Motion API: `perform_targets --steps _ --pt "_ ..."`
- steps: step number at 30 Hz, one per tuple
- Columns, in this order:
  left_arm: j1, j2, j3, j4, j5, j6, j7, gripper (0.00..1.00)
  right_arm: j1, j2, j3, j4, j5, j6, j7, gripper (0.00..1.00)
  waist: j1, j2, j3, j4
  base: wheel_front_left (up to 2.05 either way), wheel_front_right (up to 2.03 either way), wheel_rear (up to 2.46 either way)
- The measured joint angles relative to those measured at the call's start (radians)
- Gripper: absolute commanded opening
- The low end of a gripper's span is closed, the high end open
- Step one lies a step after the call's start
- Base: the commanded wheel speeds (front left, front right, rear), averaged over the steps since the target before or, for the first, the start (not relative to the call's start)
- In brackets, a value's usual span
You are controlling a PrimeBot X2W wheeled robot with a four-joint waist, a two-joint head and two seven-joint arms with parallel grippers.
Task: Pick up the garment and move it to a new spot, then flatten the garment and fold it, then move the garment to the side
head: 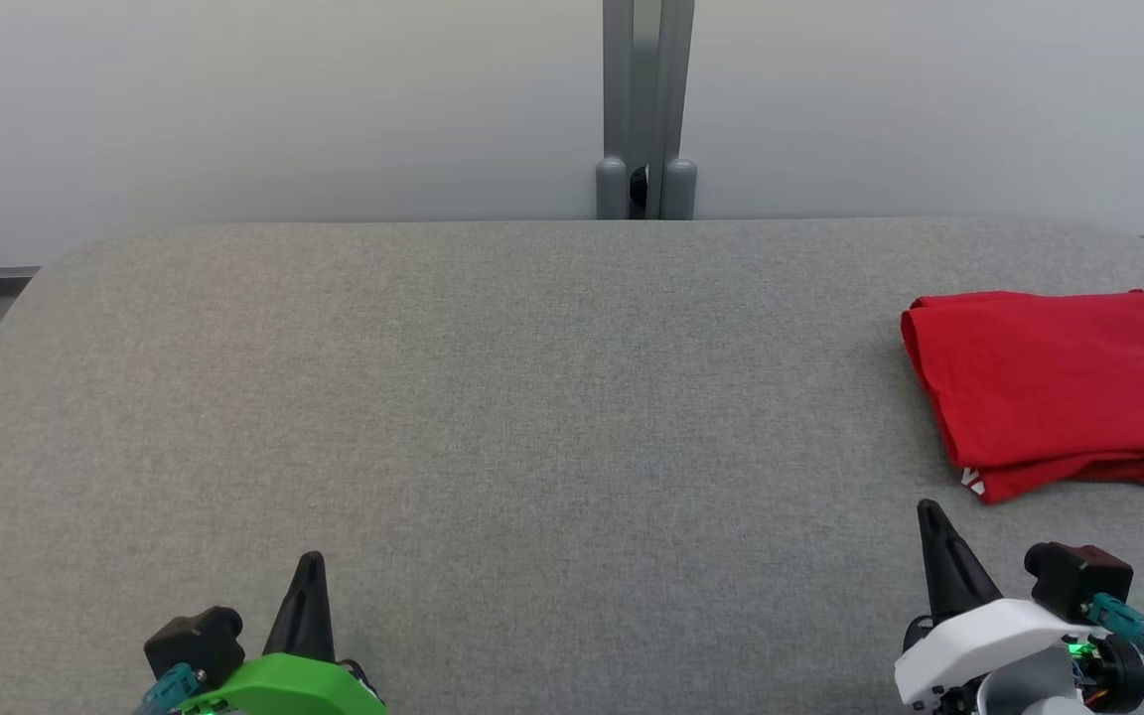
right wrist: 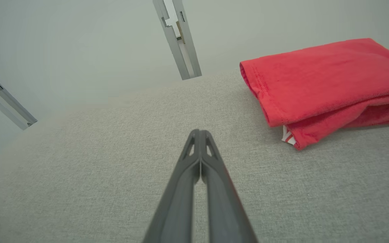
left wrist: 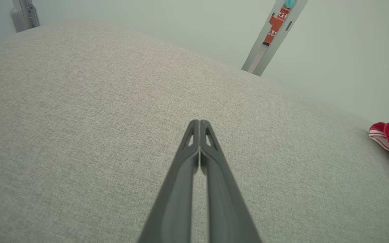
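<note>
Garment: our red garment (head: 1054, 387) is folded into a tidy rectangle, lying flat at the far right of the grey table (head: 493, 397). There's a bit of white peeking out at its near-left corner.
Left gripper: our left gripper (left wrist: 199, 122) has its fingers pressed together tip to tip. It's over the table at the lower left, well apart from the garment.
Right gripper: our right gripper (right wrist: 199, 131) is pinched together the same way, near the garment's near-left corner but not touching it.
Background: we see a pale wall with a grey post (head: 646, 109) behind the table's far edge.
</note>
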Motion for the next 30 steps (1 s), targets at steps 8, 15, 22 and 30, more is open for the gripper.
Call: perform_targets --steps 8,15,22,30 --pt "-0.001 -0.01 0.042 -0.012 -0.112 -0.025 0.036 0.0 -0.008 0.0 -0.01 -0.004 0.144 0.0 0.029 0.0 0.0 0.0 0.003 -0.003 0.0 0.0 0.0" --pt "-0.004 -0.018 0.075 -0.02 -0.207 -0.042 0.066 0.0 -0.013 0.0 -0.018 -0.007 0.26 0.0 0.052 0.0 0.0 0.0 0.006 -0.005 0.0 0.0 0.0" --pt "-0.011 -0.023 0.105 -0.028 -0.285 -0.06 0.092 0.0 -0.023 -0.001 -0.028 -0.011 0.364 0.0 0.075 0.0 0.0 0.0 0.009 -0.007 0.0 0.0 0.0" --pt "-0.017 -0.029 0.138 -0.038 -0.373 -0.077 0.12 0.0 -0.033 -0.001 -0.037 -0.013 0.477 0.0 0.097 0.0 0.0 0.0 0.012 -0.009 0.0 0.0 0.0"
